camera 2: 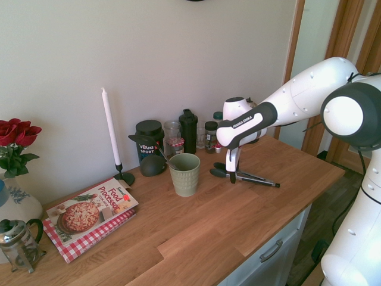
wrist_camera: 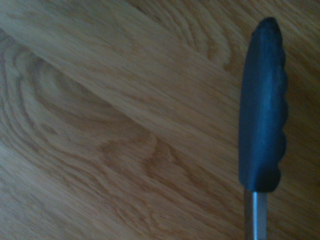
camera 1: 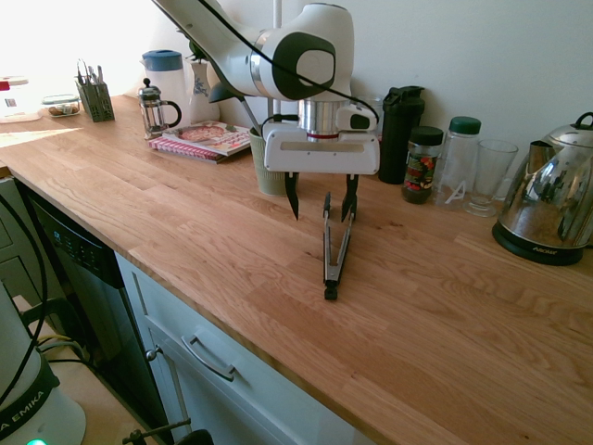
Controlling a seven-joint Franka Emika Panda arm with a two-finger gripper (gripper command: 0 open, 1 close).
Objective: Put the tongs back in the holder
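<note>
Silver-metal tongs [camera 1: 341, 256] w/ black tips lie on the wooden worktop [camera 1: 222, 222], near the sage-green ribbed cup [camera 2: 185, 175] but apart from it. The gripper [camera 1: 321, 199] hangs by the tip end, jaws spread wide. Cup holds a black ladle [camera 2: 153, 164].

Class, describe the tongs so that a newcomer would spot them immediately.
On the wooden worktop, near the sage-green ribbed cup, lie slim tongs. Unlike the upright containers by the wall, they lie flat, with two silver arms spread in a narrow V.
</note>
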